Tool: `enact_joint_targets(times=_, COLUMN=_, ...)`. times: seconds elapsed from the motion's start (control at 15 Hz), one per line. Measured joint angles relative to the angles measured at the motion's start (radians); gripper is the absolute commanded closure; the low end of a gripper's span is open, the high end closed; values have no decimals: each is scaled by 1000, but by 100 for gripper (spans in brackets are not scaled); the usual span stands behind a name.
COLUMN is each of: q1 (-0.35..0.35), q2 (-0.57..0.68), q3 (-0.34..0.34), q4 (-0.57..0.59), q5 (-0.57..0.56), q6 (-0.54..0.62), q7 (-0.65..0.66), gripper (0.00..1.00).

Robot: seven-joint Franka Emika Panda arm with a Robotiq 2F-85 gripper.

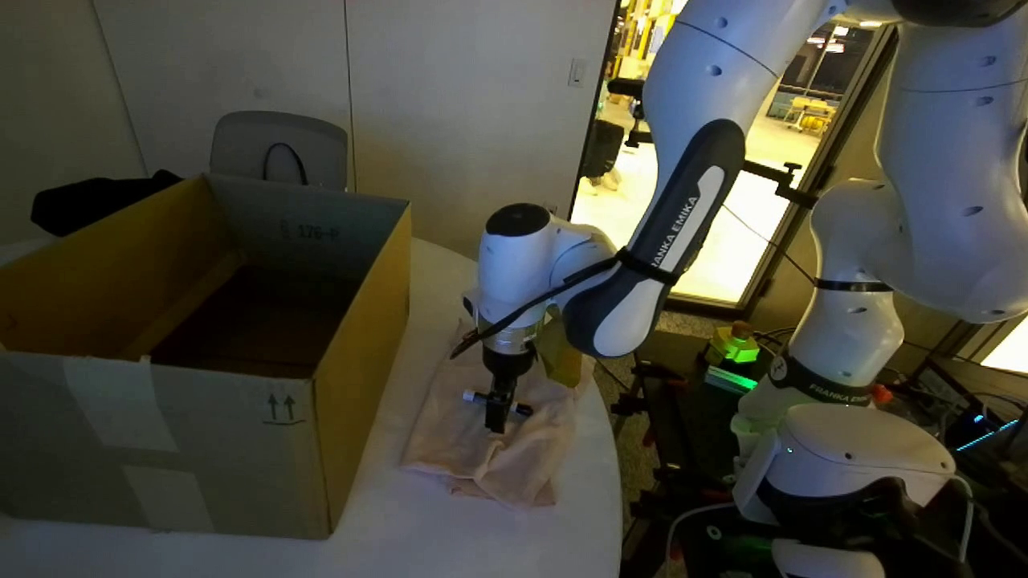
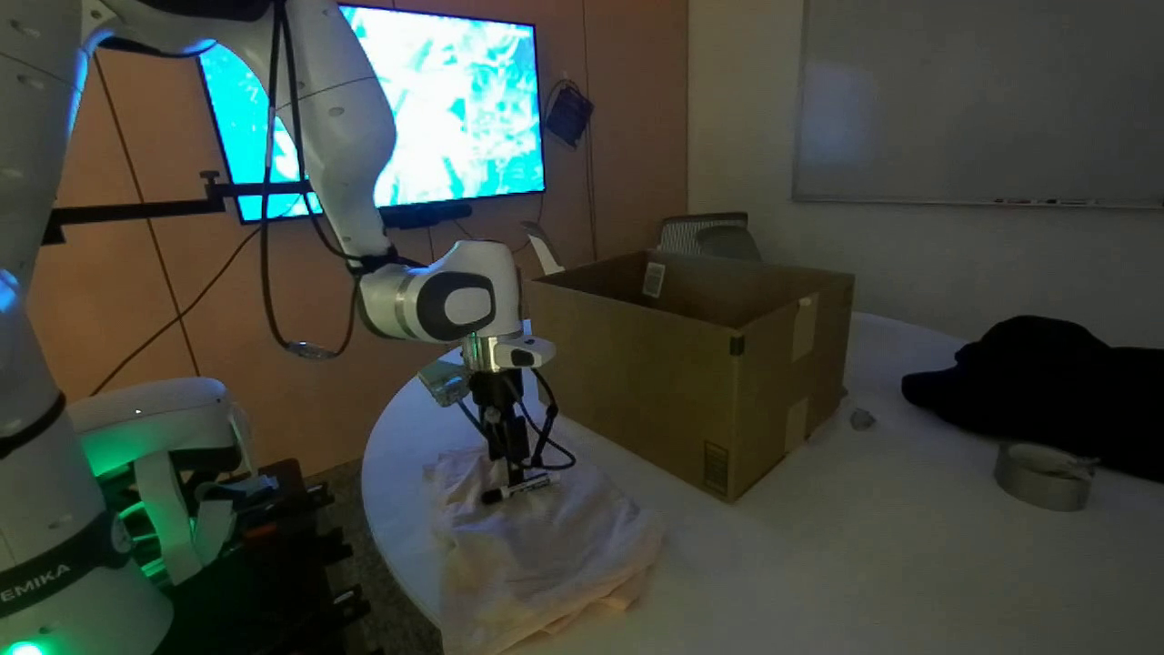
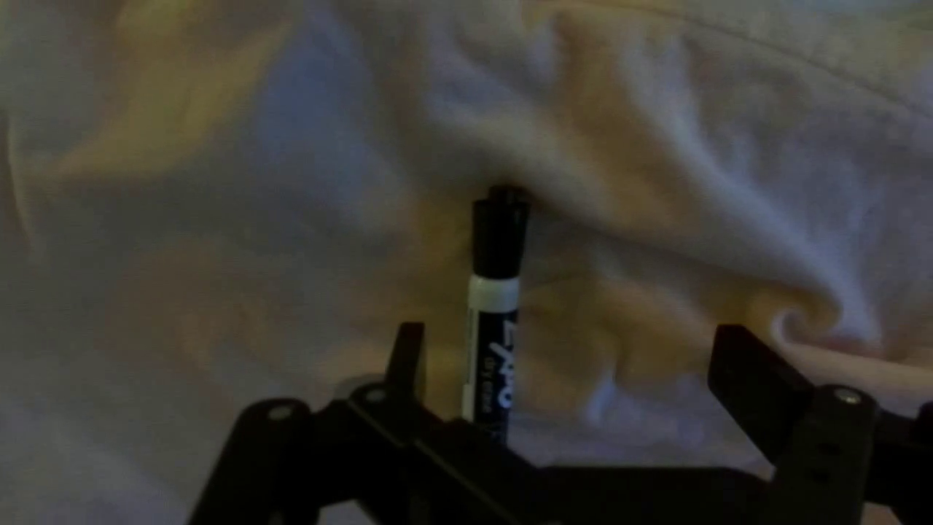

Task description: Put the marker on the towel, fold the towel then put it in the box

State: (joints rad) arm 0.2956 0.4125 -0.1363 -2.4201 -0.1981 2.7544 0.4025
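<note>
The marker (image 3: 493, 350), black with a white band and lettering, lies on the towel (image 3: 219, 292). In the wrist view my gripper (image 3: 565, 343) stands open around it, fingers wide apart. The marker is nearer the left finger (image 3: 405, 357) and the gripper body hides its lower end. Both exterior views show the gripper (image 1: 496, 425) pointing straight down at the marker (image 2: 523, 488), low over the cloth. The towel (image 2: 564, 537) is pale pinkish-beige, wrinkled and spread flat on the table. Beside it stands the box (image 1: 225, 457), brown cardboard, its top uncovered.
The white round table (image 2: 873, 564) carries everything, and its edge (image 1: 617, 482) runs close to the towel. A roll of tape (image 2: 1043, 476) and a black cloth-like item (image 2: 1046, 391) lie beyond the box. A chair (image 1: 281, 148) stands behind the box.
</note>
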Motion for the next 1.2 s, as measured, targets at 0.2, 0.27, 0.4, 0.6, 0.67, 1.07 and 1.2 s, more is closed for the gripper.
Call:
enact_joint_targets(times=0.2, q1=14, q2=-22, q3=48, q4=-12, q5=0, q6=0, q7=0, gripper=0)
enact_joint_targets(times=0.27, q1=17, q2=-24, q3=69, q4=-13, q5=2, q6=0, q7=0, gripper=0)
enact_joint_targets(times=0.4, q1=20, q2=-24, q3=114, q4=-12, q5=19, q6=0, q7=0, gripper=0)
enact_joint_targets(times=0.6, q1=26, q2=-16, q3=165, q4=-7, q5=47, q6=0, q7=0, gripper=0)
enact_joint_targets(times=0.67, q1=29, q2=-10, q3=176, q4=-3, q5=55, q6=0, q7=0, gripper=0)
enact_joint_targets(times=1.07, q1=69, q2=63, q3=157, q4=45, q5=56, q6=4, q7=7, gripper=0)
enact_joint_targets(times=1.2, q1=78, q2=88, q3=140, q4=60, q5=56, q6=5, q7=10, gripper=2)
